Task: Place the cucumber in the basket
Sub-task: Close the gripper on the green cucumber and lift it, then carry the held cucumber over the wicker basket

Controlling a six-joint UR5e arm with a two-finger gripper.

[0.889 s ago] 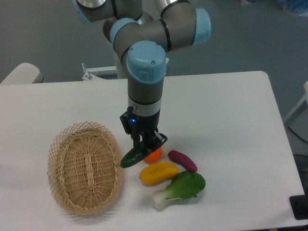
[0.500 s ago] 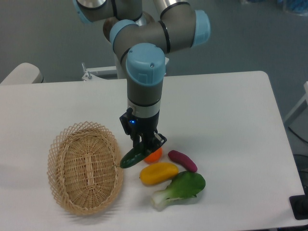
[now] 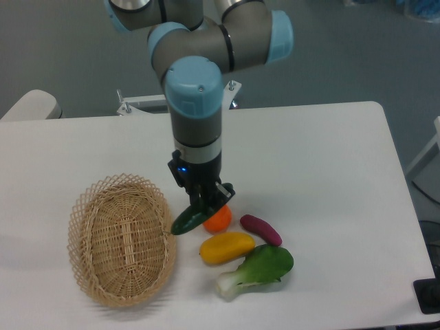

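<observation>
- Cucumber point(image 3: 190, 220), dark green and tilted, is clamped between the jaws point(image 3: 208, 204) at its upper end; its lower end points down to the left of the jaws.
- That lower tip sits right at the basket point(image 3: 96, 206) rim; whether it touches is unclear.
- Just below the jaws on the right lies an orange piece point(image 3: 220, 220).
- Further below on the white worktop point(image 3: 316, 179) are a yellow vegetable point(image 3: 227, 247), a purple piece point(image 3: 260, 229) and a bok choy point(image 3: 258, 269).
</observation>
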